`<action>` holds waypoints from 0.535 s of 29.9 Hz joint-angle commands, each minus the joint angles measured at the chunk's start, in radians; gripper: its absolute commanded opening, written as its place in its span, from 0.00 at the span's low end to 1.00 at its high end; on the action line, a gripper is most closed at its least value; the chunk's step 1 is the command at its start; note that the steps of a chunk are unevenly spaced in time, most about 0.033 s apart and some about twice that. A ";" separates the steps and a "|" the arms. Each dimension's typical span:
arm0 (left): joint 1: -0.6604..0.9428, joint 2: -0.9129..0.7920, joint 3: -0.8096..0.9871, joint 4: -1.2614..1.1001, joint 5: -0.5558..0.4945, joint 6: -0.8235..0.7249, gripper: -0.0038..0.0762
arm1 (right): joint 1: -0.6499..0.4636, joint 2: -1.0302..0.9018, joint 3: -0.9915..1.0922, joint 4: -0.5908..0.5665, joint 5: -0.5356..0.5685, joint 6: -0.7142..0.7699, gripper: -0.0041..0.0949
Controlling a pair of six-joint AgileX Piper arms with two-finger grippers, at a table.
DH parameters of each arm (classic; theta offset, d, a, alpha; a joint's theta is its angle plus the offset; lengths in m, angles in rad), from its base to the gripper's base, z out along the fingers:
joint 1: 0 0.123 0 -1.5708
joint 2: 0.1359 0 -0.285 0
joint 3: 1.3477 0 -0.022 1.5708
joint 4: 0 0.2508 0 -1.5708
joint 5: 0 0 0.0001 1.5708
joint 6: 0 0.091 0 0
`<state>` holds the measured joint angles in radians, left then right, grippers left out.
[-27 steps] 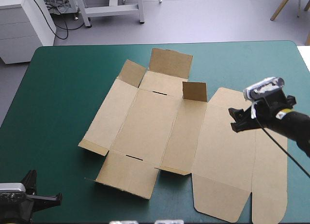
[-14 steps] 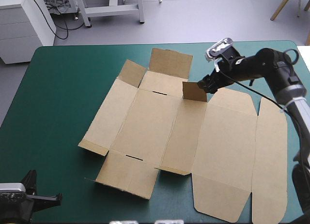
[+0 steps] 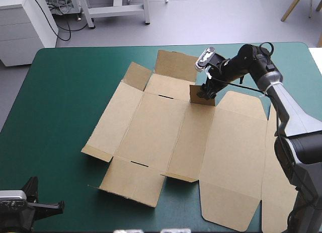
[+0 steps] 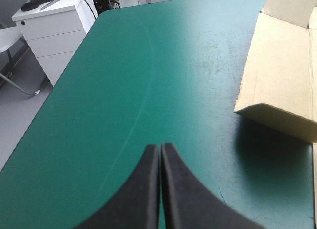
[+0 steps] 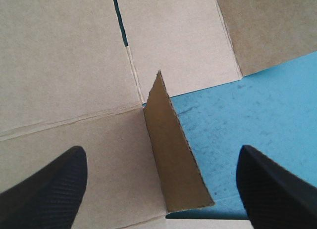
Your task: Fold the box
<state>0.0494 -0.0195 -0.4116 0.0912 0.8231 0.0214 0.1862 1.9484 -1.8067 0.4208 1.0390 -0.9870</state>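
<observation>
**Right claw spread over a raised flap**

The brown cut-board box [image 3: 161,132] lies mostly flat on the teal-green cover [image 3: 65,92]. The black-finned right gripper [image 5: 159,152] is released, straddling the box's small upright flap [image 5: 173,174] at its far edge. The left gripper [image 4: 159,149] is clenched empty, off the box's near-left corner.

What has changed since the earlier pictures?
The right gripper, two broad black fingers, moved from over the right part of the flat brown cardboard box toward its far edge; open, it now straddles the small upright brown flap, nothing grasped. The box and the shut left gripper stayed put.
</observation>
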 commanded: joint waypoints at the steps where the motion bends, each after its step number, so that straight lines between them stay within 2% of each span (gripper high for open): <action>1: -0.005 -0.012 -0.021 0.003 -0.077 -0.010 0.04 | 0.000 -0.027 -0.039 0.021 -0.039 -0.041 0.81; 16: -0.005 -0.012 -0.019 0.006 -0.078 -0.012 0.04 | 0.000 0.060 -0.043 0.005 -0.065 -0.089 0.80</action>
<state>0.0494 -0.0195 -0.4116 0.0912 0.8211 0.0204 0.1862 2.0623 -1.8153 0.4005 0.9954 -1.0641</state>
